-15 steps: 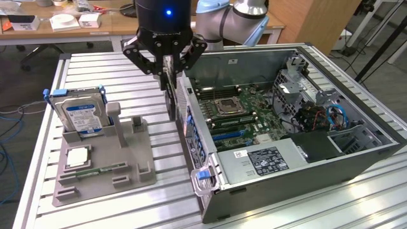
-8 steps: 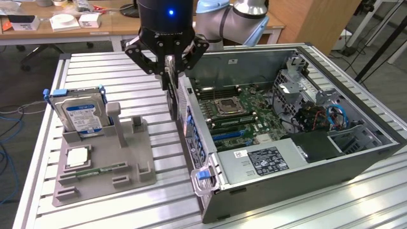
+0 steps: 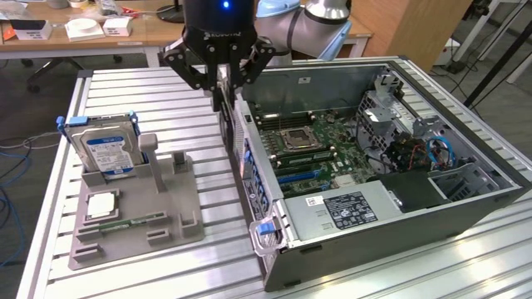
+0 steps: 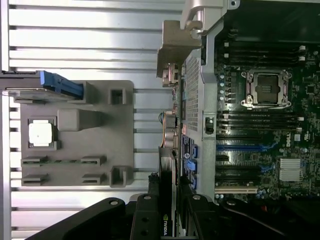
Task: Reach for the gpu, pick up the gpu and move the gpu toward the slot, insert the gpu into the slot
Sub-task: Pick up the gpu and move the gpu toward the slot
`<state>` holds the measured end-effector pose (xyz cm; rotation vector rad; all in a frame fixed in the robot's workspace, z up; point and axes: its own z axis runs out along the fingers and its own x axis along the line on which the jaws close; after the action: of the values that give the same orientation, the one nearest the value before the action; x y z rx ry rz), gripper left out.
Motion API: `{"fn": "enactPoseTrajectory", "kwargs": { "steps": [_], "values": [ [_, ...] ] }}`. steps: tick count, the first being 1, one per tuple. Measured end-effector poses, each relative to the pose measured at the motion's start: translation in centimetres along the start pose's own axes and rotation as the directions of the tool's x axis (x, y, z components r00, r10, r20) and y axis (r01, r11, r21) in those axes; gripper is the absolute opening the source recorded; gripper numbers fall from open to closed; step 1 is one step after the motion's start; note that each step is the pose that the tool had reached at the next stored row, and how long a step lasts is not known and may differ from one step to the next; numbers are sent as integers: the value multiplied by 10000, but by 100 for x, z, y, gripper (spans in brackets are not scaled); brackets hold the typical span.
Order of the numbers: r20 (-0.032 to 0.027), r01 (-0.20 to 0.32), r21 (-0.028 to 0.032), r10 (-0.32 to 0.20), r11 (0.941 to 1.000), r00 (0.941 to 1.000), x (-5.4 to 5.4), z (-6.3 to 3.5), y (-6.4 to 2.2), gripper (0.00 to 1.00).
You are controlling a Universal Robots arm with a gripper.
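Exterior view, gpu upright, gripped between the jaws, above computer case wall.

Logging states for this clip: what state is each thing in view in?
tool: shut on the gpu.
gpu: held on edge, lifted, not yet inserted.
computer case: lying on its side, open.
hard drive: upright in the gray fixture.
processor chip: flat in a fixture pocket.
memory stick: lying in a fixture groove.
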<state>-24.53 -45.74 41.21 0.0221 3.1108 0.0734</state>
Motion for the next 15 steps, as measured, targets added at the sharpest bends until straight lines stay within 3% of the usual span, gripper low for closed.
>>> {"fn": "enactPoseTrajectory", "kwargs": {
  "steps": [15],
  "values": [
    [-18, -1, -1, 1, 10000, 10000, -303, 2, 10, 26]
  ]
}}
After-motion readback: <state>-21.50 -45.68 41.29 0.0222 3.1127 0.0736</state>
